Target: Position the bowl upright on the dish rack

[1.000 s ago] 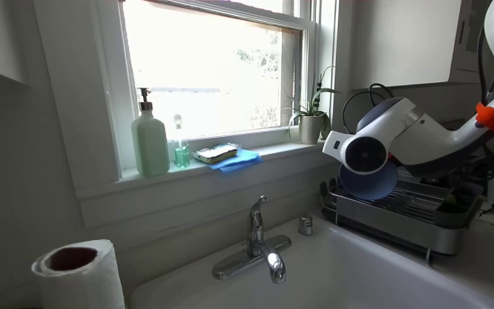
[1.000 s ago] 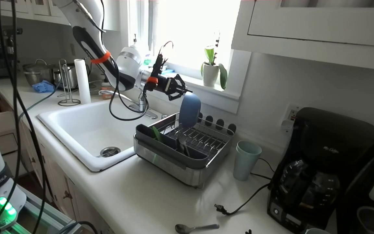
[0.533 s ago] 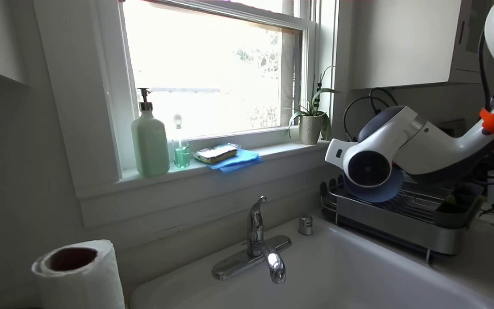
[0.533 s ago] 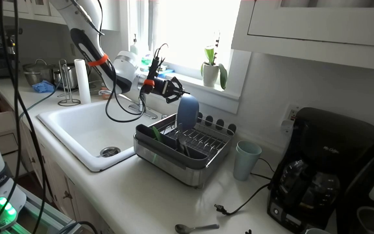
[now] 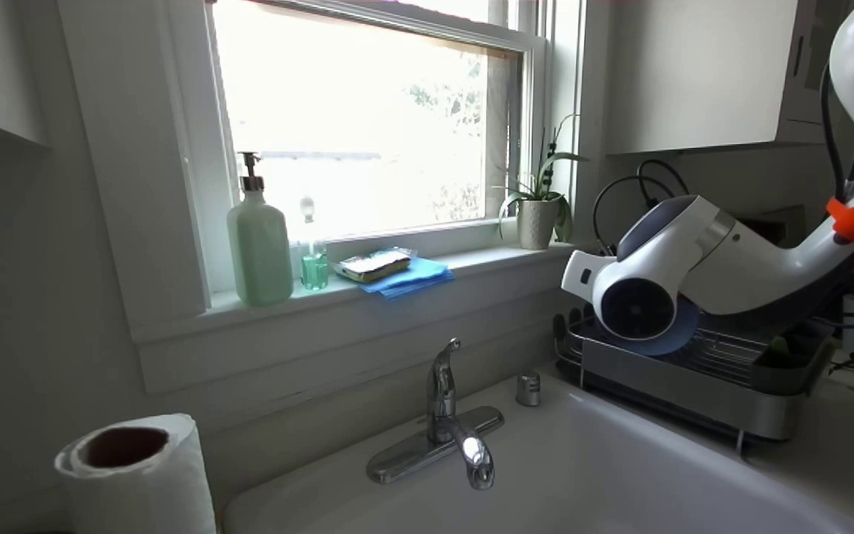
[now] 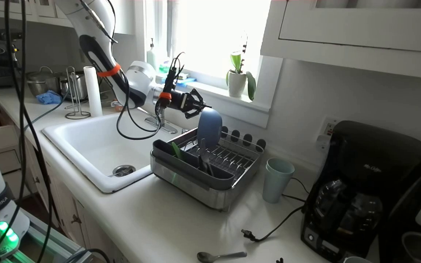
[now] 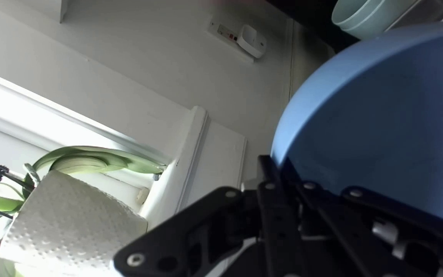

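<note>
The blue bowl is held on edge, nearly vertical, over the sink-side back part of the dish rack. It also shows in an exterior view, partly hidden behind the arm's wrist. My gripper is shut on the top of the bowl's rim. In the wrist view the gripper pinches the rim of the bowl, one finger on each side of the wall. The bowl's lower edge reaches down to the rack's wires; I cannot tell if it touches them. The rack also shows in an exterior view.
A grey utensil holder with cutlery lines the rack's front. The white sink and faucet are beside the rack. Light blue cups and a coffee maker stand beyond it. A potted plant is on the windowsill.
My gripper and the bowl have moved down toward the rack and slightly toward the sink side. The grip on the rim stays the same.
</note>
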`<state>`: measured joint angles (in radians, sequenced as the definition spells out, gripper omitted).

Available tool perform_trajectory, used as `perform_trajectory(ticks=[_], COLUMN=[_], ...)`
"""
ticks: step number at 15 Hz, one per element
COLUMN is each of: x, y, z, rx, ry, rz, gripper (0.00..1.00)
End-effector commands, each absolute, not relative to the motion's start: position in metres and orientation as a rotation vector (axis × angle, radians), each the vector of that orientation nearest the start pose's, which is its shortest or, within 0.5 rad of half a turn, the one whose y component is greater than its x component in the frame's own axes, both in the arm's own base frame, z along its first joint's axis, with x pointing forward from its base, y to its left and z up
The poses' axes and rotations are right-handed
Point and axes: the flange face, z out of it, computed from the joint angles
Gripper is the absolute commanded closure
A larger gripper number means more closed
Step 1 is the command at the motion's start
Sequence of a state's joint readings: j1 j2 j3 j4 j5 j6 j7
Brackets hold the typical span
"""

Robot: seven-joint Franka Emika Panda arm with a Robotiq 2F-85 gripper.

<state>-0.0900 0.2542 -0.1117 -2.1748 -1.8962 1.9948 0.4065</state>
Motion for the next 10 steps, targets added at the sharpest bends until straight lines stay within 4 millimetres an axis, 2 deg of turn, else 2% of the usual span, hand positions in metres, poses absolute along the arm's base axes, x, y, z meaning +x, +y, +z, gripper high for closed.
perform_trajectory(ticks=[1, 8, 9, 10], x=[0.545, 0.549, 0.55, 0.55], y=[-0.166, -0.159, -0.158, -0.158], z=[0.295, 0.286, 0.285, 0.285], rx=[1.507, 1.521, 1.522, 1.52], ry=[0.656, 0.623, 0.617, 0.615], rz=[-0.127, -0.102, -0.098, -0.095], gripper=[0.99, 0.99, 0.94, 0.69])
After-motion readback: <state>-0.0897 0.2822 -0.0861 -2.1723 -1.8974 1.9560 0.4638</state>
